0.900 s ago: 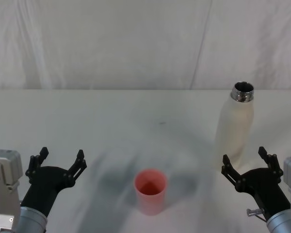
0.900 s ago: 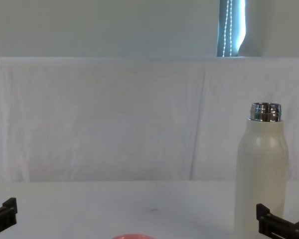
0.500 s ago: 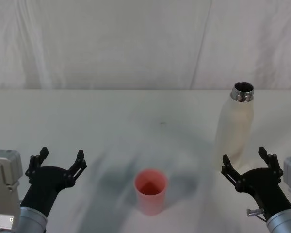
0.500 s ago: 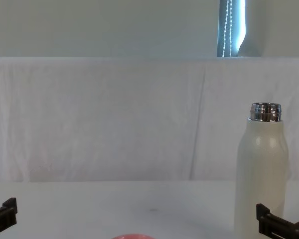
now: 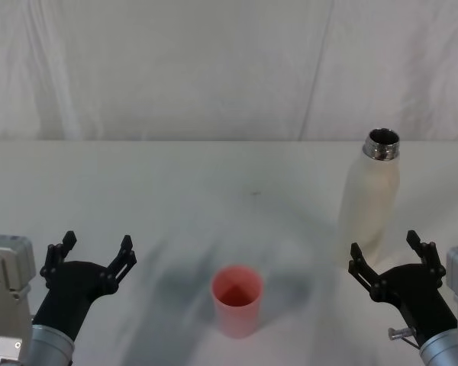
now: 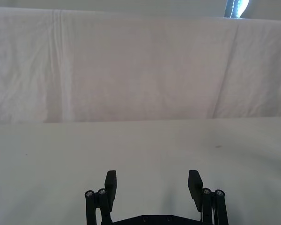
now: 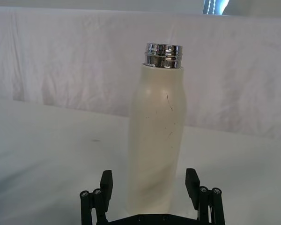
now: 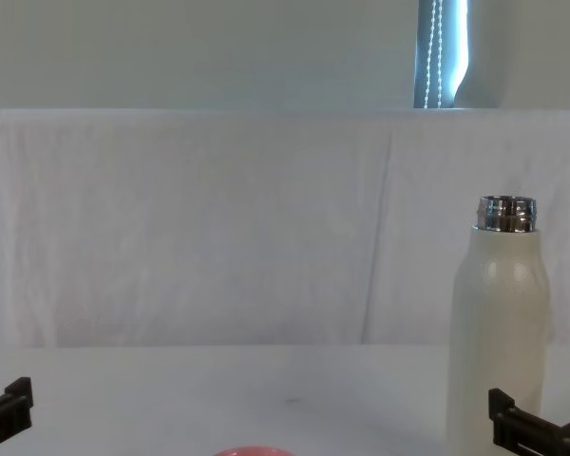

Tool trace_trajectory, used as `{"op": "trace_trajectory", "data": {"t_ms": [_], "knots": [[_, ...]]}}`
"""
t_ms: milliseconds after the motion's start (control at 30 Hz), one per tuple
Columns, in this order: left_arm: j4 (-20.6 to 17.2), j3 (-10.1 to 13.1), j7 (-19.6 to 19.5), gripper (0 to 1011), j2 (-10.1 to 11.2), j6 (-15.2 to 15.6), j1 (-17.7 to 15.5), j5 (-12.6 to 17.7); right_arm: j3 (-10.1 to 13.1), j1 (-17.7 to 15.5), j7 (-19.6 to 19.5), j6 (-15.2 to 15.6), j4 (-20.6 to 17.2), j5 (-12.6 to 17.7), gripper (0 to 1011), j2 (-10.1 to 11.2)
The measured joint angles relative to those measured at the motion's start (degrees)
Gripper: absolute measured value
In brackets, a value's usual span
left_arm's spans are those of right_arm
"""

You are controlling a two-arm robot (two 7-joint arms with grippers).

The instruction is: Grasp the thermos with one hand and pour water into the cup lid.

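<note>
The thermos [image 5: 370, 198] stands upright on the desk [image 5: 175, 183] — right end effector [image 5: 387, 257] spread wide just before it, holding nothing. Cup lid [image 5: 237, 300] sits centre; left end effector [image 5: 94, 250] likewise agape.

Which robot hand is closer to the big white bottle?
The right. The right gripper sits open just in front of the thermos, not touching it. The left gripper, also open, waits far across the table, beyond the cup lid.
</note>
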Motion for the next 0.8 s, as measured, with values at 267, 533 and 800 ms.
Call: {"op": "trace_trajectory", "data": {"t_ms": [267, 533, 800], "knots": [[0.0, 0.0, 0.0, 1001, 0.0, 0.0, 0.0, 0.0, 0.0, 0.0, 0.0, 0.0, 0.0, 0.0, 1002, 0.0], [0.0, 0.0, 0.0, 1001, 0.0, 0.0, 0.0, 0.0, 0.0, 0.0, 0.0, 0.0, 0.0, 0.0, 1002, 0.0], [0.0, 0.0, 0.0, 1001, 0.0, 0.0, 0.0, 0.0, 0.0, 0.0, 0.0, 0.0, 0.0, 0.0, 1002, 0.0]]}}
